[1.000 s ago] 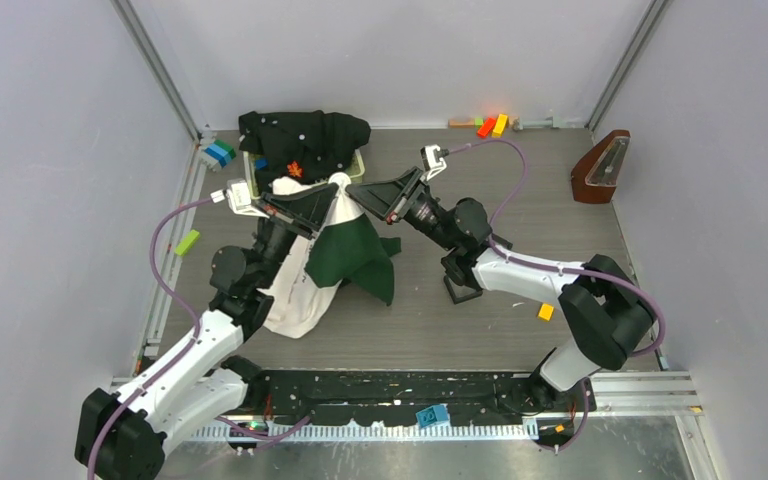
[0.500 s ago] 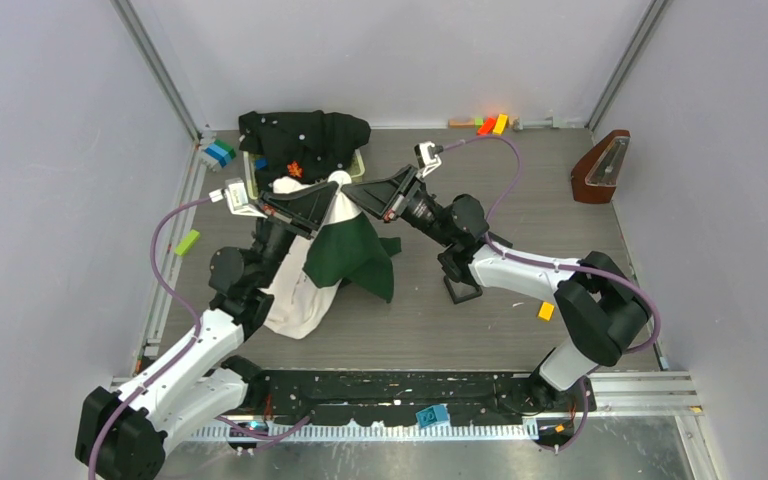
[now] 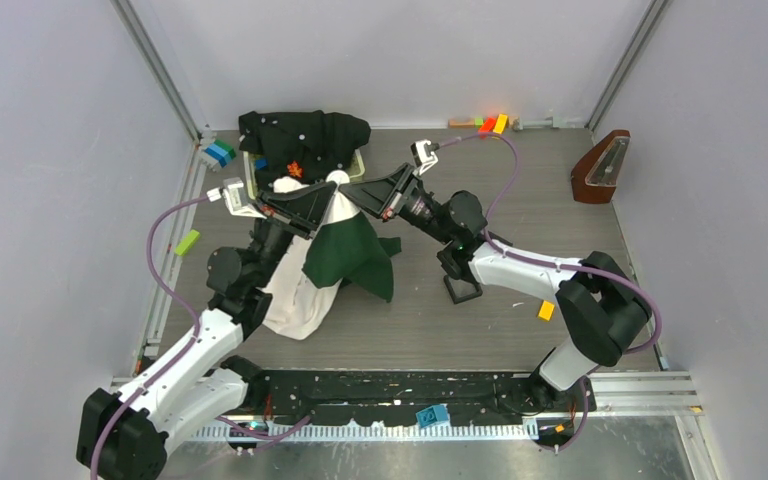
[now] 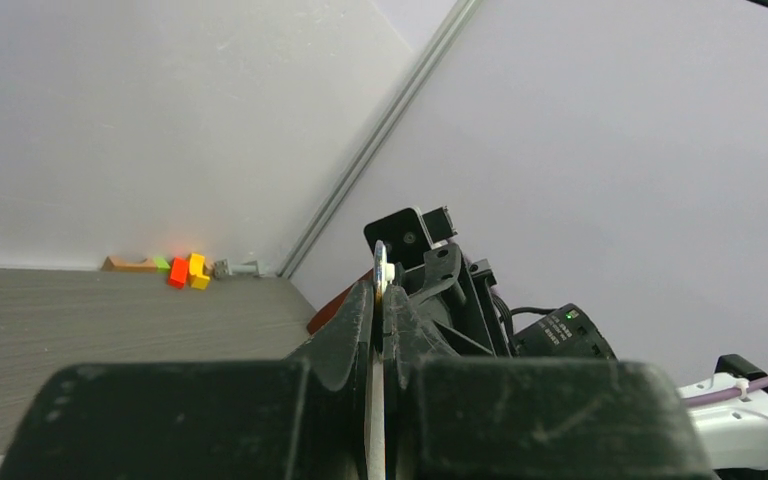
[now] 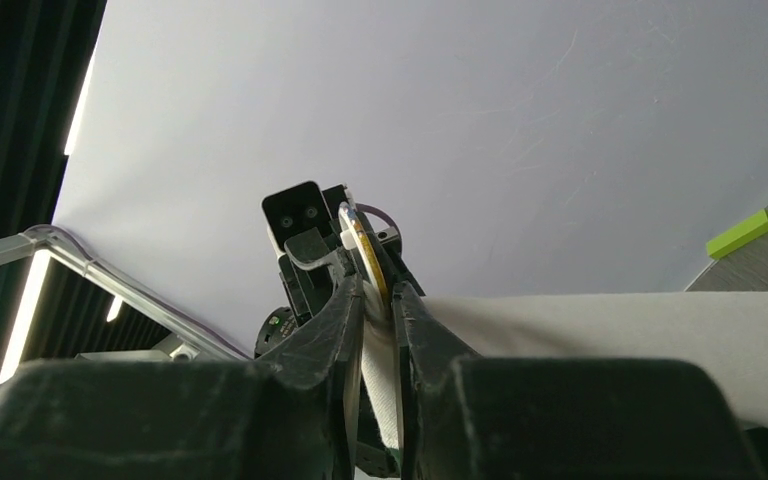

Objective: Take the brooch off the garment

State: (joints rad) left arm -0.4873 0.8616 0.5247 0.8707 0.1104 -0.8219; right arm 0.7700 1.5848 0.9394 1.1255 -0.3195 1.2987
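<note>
The two arms meet tip to tip in the upper middle of the overhead view, above the counter (image 3: 560, 220). The left end effector (image 3: 332, 191) is raised and clamped together on a fold of the garment (image 3: 348, 255), which hangs from it. The dark green part drapes down toward the centre of the frame. The cream part trails to the lower left, onto the counter beside the left arm. In the left wrist view, a thin pale strip of cloth is pinched flat between its two fingers (image 4: 350, 330).

The right end effector (image 3: 349, 190) reaches in from the right and meets the same raised bit of cloth. In its wrist view the brooch (image 5: 364, 250) sits right at the fingertips. It is a small disc seen edge-on, with a gold rim and a white nub. Cream cloth fills the narrow gap between the fingers, which stand close on either side. I cannot tell whether they actually press on the brooch. From overhead the brooch is too small to make out.

Behind the garment, in the upper left, a black garment (image 3: 305, 135) with white specks lies heaped. A black box (image 3: 463, 289) sits just below the right forearm in the frame. A brown wedge (image 3: 600, 168) stands at the far right, and coloured blocks (image 3: 492, 125) lie along the back wall.
</note>
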